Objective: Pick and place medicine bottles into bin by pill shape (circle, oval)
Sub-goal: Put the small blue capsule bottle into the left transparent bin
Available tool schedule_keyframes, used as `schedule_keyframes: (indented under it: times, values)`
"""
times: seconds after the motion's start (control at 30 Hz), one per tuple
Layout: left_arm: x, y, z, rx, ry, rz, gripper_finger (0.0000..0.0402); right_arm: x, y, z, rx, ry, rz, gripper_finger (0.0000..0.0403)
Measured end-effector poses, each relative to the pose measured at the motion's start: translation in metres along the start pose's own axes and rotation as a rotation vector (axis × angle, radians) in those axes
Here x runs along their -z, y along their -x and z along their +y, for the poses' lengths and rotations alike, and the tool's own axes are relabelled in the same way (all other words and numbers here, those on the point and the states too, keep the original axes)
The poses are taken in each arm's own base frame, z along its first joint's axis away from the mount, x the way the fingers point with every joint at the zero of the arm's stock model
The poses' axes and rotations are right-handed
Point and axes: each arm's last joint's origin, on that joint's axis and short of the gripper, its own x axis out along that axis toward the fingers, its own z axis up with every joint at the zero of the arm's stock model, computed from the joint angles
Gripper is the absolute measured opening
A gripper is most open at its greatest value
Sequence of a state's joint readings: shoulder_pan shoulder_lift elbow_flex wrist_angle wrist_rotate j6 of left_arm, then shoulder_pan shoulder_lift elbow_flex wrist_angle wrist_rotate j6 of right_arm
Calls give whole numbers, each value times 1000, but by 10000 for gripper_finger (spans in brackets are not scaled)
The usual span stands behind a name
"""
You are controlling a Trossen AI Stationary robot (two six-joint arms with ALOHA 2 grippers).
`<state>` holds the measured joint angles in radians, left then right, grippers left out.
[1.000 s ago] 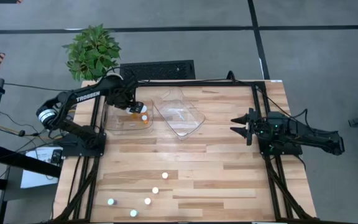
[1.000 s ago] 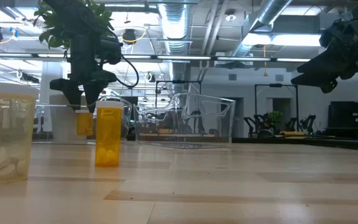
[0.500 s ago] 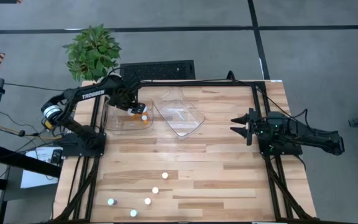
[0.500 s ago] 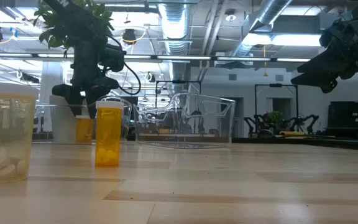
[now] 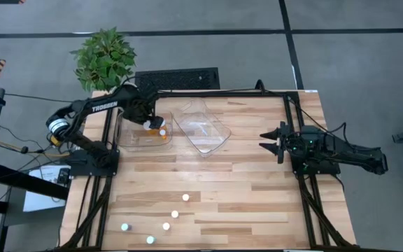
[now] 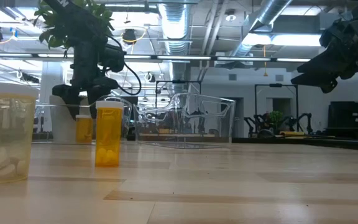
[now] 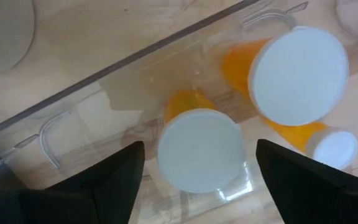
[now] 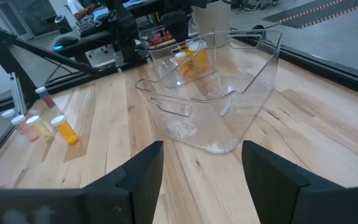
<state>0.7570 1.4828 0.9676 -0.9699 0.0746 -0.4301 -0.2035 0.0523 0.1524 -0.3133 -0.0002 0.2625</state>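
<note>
Wooden desk (image 5: 257,175) carries two clear tubs; three bottles (image 7: 201,149) lie inside the left tub (image 5: 128,136). Left tool (image 5: 149,120) hovers over them, fingers spread, holding nothing. Right tool (image 5: 268,141) waits beside the other tub (image 5: 203,126), open and empty.

Amber-orange medicine bottles (image 7: 199,149) wear white caps inside a clear tub (image 5: 128,136). The table (image 5: 257,182) is pale striped wood; the plant (image 5: 103,57) is green.

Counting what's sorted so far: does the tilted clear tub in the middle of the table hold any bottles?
No, the tilted clear tub looks empty in the high view, while the orange bottles sit in the other tub.
</note>
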Motion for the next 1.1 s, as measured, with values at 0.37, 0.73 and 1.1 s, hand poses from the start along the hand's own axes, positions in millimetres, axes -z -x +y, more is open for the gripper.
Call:
schedule_keyframes:
  times: [0.37,0.73,1.1]
  values:
    - [16,26,2,55,19,-50,308,0,0,0,0,0,0,225]
    - [60,63,-14,228,-73,-68,309,0,0,0,0,0,0,225]
    - [130,84,-48,337,-254,-11,309,0,0,0,0,0,0,225]
